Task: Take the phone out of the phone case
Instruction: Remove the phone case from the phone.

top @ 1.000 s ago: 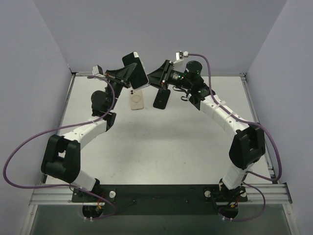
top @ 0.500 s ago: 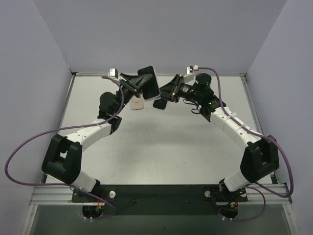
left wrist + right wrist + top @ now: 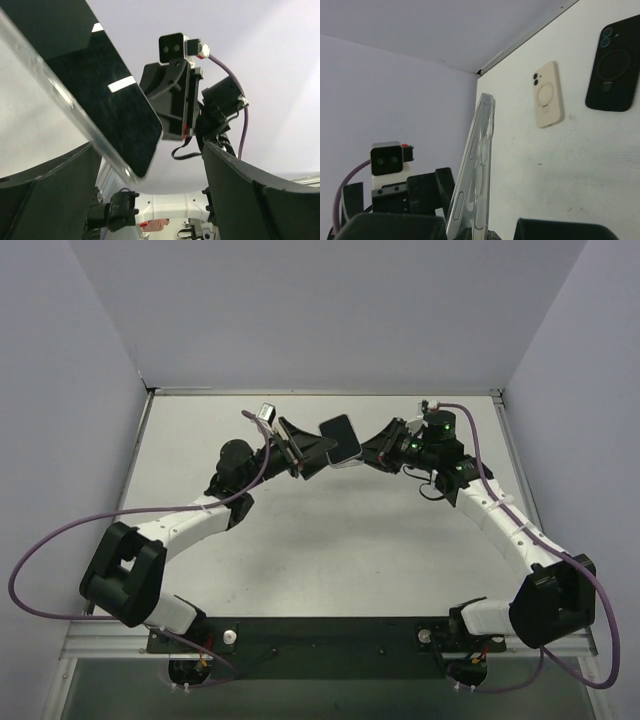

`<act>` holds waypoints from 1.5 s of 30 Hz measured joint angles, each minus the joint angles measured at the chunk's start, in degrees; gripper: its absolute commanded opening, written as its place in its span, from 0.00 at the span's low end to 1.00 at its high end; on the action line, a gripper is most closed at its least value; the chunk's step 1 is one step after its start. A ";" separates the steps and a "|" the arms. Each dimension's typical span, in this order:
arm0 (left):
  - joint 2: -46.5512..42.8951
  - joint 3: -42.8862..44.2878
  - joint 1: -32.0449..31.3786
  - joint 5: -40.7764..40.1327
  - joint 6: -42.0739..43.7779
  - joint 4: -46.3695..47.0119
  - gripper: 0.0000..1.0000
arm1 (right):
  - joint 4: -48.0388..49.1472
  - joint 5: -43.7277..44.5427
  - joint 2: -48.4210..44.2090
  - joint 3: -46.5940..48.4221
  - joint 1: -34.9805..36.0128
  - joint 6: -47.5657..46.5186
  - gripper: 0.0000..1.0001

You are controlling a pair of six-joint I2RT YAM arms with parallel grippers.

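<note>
From their bases at the near edge of the table (image 3: 330, 560), both arms reached in and met over its far half. The left gripper (image 3: 318, 448) stood with its jaws spread wide. The phone (image 3: 340, 435) hung in the gap between its fingers, nearer one finger than the other, and I couldn't tell whether it touched either. The right gripper (image 3: 373, 447), coming in from the right, was clamped tight on the lower end of the clear case (image 3: 475, 165), which rose tilted from between its fingers. The phone sat inside that case, held up off the table. Farther off, a beige case (image 3: 547, 95) and a black case (image 3: 615, 65) lay flat on the table, side by side but apart.
</note>
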 measured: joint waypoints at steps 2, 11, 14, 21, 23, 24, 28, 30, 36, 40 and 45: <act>-2.03 -1.44 0.17 0.66 1.01 -1.20 0.92 | -2.69 2.27 -1.18 0.00 -1.18 -1.42 0.00; -10.47 -2.69 5.27 2.16 4.98 -4.15 0.94 | -17.59 15.61 -2.62 0.35 -2.56 -11.43 0.00; -12.50 -2.67 6.29 2.14 7.52 -8.96 0.94 | -22.56 23.56 -2.62 0.76 0.07 -16.87 0.00; -13.27 -1.16 6.36 1.60 15.06 -25.09 0.94 | -26.95 42.21 -1.38 0.74 9.86 -25.57 0.00; -13.22 -1.01 6.21 1.44 16.48 -28.20 0.94 | -26.56 47.58 0.74 0.50 13.75 -28.06 0.00; -13.14 -1.01 6.08 1.38 17.16 -29.53 0.94 | -26.10 49.20 1.66 0.15 15.17 -28.87 0.00; -12.26 -1.03 5.25 0.66 19.32 -33.57 0.94 | -23.82 54.10 6.82 -1.95 20.55 -31.71 0.00; -11.63 -1.18 4.76 0.11 20.48 -35.06 0.94 | -22.86 55.08 9.31 -2.86 22.62 -32.46 0.00; -8.15 -5.22 3.30 -1.49 23.23 -34.75 0.94 | -18.69 55.30 12.66 -4.48 25.46 -33.14 0.00; -2.51 -9.25 1.99 -1.53 22.75 -30.86 0.92 | -14.56 53.35 14.43 -4.85 25.31 -32.59 0.00; 4.37 -10.67 -0.13 -1.29 22.27 -26.32 0.88 | -11.30 51.74 14.99 -5.22 25.27 -31.98 0.00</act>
